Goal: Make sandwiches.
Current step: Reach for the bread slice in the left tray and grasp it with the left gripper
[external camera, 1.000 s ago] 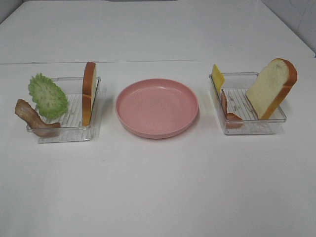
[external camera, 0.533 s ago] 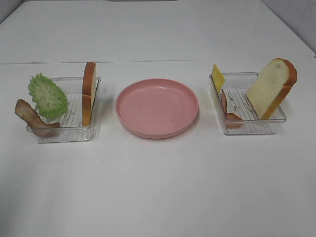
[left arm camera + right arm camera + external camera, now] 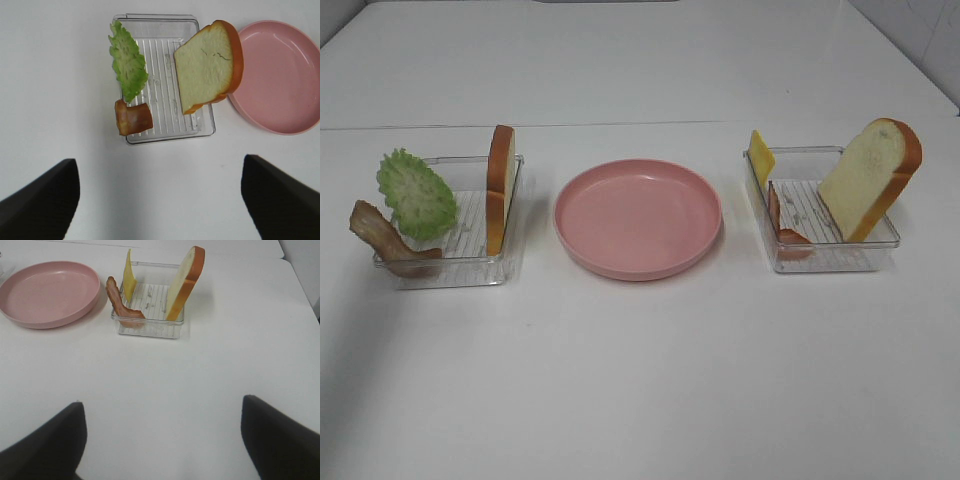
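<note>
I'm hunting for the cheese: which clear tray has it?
The tray right of the pink plate; yellow cheese stands in it. The other tray holds lettuce instead.

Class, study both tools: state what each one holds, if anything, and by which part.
Nothing is held. The left tool and the right tool both stand open and empty, short of the left tray and right tray.

A round pink plate (image 3: 638,215) sits on a white table (image 3: 640,380) between 2 clear ribbed plastic trays, left tray (image 3: 470,268) and right tray (image 3: 830,262), touching neither.
</note>
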`<action>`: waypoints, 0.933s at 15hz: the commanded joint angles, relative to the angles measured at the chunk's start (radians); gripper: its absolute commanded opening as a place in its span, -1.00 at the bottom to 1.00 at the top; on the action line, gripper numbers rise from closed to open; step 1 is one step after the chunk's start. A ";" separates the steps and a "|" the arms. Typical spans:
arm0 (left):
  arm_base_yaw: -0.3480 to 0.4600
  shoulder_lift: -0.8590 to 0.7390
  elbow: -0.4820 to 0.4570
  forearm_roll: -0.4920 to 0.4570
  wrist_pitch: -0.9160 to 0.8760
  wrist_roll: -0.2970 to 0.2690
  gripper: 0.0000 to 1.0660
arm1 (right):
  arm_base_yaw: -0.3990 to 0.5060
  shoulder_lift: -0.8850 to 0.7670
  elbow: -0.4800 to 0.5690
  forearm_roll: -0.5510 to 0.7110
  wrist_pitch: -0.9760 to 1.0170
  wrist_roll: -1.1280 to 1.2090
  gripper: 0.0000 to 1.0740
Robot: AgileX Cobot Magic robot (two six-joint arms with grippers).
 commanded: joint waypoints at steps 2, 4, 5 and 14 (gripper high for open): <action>-0.058 0.180 -0.145 -0.007 0.051 -0.023 0.51 | -0.002 -0.013 0.004 0.001 -0.006 -0.011 0.48; -0.112 0.247 -0.198 0.006 0.051 -0.041 0.51 | -0.002 -0.013 0.004 0.001 -0.006 -0.011 0.48; -0.156 0.293 -0.238 0.030 0.053 -0.075 0.51 | -0.002 -0.013 0.004 0.001 -0.006 -0.011 0.48; -0.465 0.609 -0.551 0.439 0.171 -0.470 0.51 | -0.002 -0.013 0.004 0.001 -0.006 -0.011 0.48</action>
